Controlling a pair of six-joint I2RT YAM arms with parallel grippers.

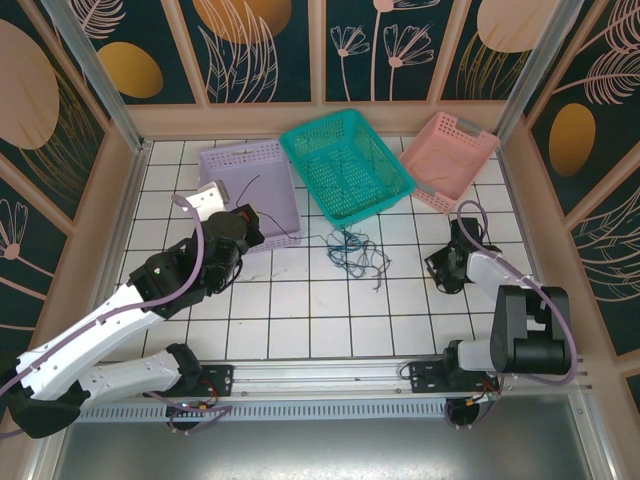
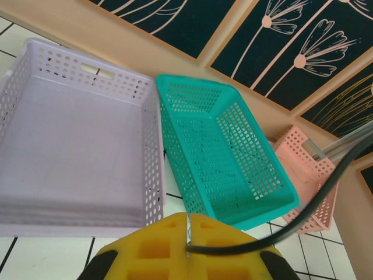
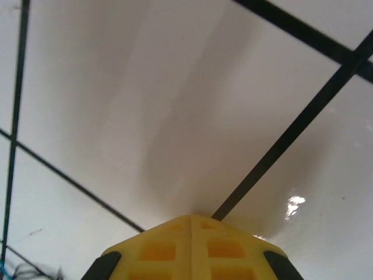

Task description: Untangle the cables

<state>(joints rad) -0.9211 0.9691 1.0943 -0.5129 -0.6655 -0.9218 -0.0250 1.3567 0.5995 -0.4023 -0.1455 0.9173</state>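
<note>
left gripper is pinching a thin black floppy cable tight. right gripper is sitting closed, holding nothing.

1. Left gripper — yellow jaws pressed together, pinching a black cable that arcs off right.
2. Beyond — lavender basket, teal basket just beside it, pink basket rightmost.

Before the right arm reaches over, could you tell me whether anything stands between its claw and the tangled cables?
Nothing visible does: bare tiled table lies between the right claw and the cables; the teal basket sits beyond the tangle, off that line.
</note>
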